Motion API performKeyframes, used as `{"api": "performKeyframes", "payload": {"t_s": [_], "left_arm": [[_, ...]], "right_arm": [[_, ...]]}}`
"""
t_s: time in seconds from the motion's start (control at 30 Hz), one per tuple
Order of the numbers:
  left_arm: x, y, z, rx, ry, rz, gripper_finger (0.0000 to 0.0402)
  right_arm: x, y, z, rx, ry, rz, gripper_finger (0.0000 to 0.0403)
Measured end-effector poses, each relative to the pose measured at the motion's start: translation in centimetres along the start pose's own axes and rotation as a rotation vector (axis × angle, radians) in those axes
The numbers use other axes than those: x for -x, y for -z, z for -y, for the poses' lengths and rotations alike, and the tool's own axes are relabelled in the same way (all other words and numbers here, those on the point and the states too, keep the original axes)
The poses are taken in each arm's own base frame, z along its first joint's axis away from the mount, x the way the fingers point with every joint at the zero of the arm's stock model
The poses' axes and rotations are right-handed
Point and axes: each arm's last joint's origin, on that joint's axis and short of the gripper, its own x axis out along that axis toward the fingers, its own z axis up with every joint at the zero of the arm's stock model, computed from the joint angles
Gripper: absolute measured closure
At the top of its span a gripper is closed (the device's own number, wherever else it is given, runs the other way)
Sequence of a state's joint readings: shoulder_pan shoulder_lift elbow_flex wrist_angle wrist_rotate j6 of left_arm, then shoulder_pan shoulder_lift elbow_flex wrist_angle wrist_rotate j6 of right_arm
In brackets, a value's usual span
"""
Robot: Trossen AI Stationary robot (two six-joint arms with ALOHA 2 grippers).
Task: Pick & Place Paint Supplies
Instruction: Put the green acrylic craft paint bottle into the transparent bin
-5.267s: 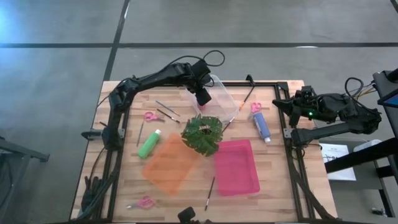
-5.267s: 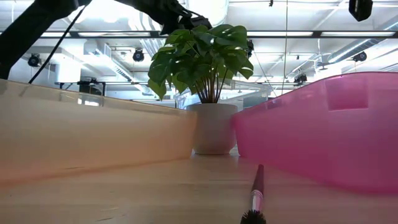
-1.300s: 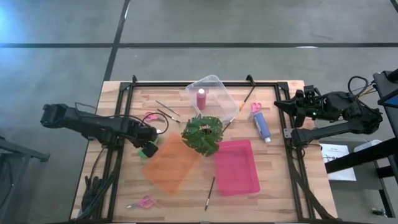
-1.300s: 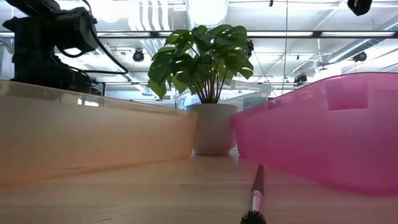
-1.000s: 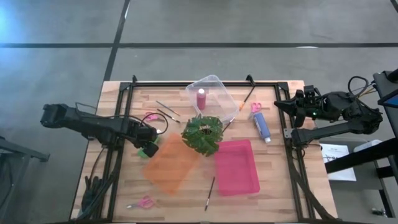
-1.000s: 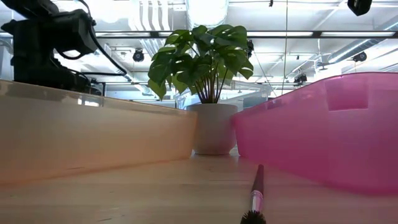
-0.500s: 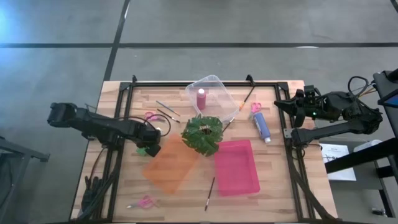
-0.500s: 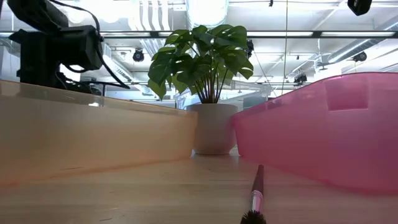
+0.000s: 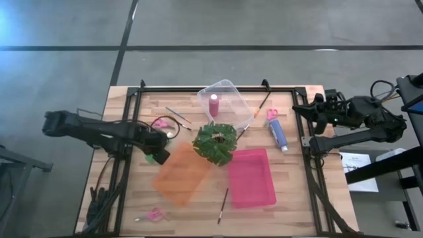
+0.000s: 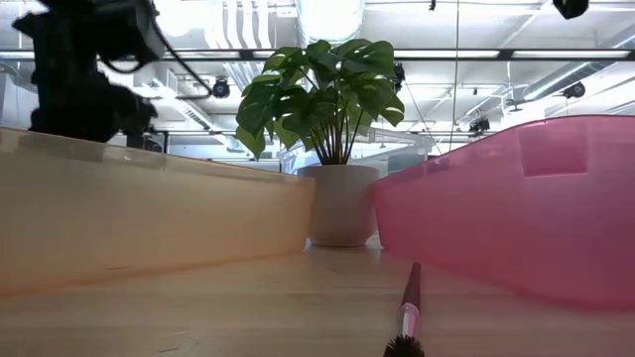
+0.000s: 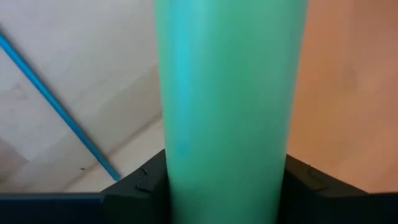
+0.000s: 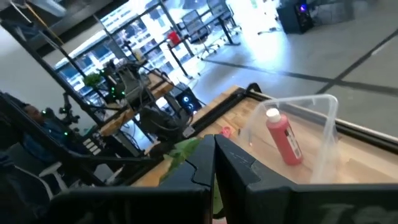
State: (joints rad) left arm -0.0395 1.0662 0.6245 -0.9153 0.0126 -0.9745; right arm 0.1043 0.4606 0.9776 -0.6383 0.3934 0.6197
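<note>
The green plastic paint bottle (image 11: 230,99) is clamped between the left gripper (image 9: 158,152) jaws, its long axis running forward; the orange tray (image 9: 182,173) apparently lies just beyond.

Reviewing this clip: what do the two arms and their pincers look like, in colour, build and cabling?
Both arms are matte black with chunky jointed links. The left arm trails thin black cables looping near its pincer. The right arm carries a looped black cable at its rear, and its pincer has dark, angular fingers with flat faces.
</note>
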Motion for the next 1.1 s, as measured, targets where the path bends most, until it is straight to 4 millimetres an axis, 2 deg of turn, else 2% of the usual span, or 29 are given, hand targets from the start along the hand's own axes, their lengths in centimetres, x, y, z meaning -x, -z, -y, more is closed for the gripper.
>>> {"api": "performKeyframes", "payload": {"t_s": [0.2,0.4,0.63,0.8,1.0,1.1], "left_arm": [[4.0,-0.8,1.3,-0.083,0.104,0.082,0.0217],[8.1,-2.2,3.3,-0.193,0.206,0.191,0.0222],[11.5,-4.8,6.5,-0.335,0.239,0.265,0.0223],[13.5,-7.3,9.5,-0.463,0.246,0.324,0.0224],[16.0,-10.2,13.4,-0.621,0.250,0.409,0.0224],[17.4,-11.3,14.9,-0.674,0.239,0.462,0.0224]], "right_arm": [[-0.1,-0.5,-0.8,0.076,-0.120,0.020,0.0394],[-1.3,-1.0,-2.0,0.164,-0.180,-0.021,0.0394],[-4.7,-2.2,-5.0,0.369,-0.208,-0.190,0.0394],[-7.6,-4.5,-6.8,0.459,-0.257,-0.275,0.0394],[-11.2,-7.9,-5.9,0.439,-0.345,-0.376,0.0392],[-12.5,-9.1,-5.2,0.416,-0.374,-0.413,0.0368]]}}
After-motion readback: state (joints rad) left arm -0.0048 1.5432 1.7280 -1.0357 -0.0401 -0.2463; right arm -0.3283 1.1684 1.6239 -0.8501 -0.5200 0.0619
